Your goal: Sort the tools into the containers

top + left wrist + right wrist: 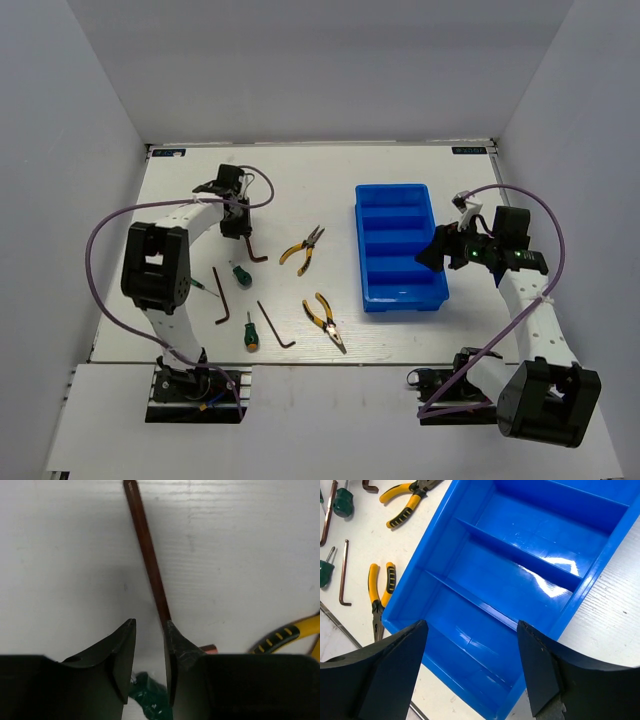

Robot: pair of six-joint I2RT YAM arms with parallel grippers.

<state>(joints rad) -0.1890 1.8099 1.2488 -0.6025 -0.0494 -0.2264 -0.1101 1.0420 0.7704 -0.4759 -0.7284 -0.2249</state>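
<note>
Top external: white table (400, 180), white walls (320, 70); left gripper (150, 625) narrowly parted, right gripper (471, 625) wide over tray (437, 530).

Rt gripper (471, 627) above blue tray (360, 245): compartments bare, open from above, thin dividers betw. L gripper (150, 624): hex key (150, 565) below fingers, pliers (287, 630) near.

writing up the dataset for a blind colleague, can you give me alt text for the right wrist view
The open right gripper hangs over a blue tray whose visible compartments are all empty. To the tray's left on the white table lie two yellow-and-black pliers, dark hex keys and two green-handled screwdrivers.
</note>
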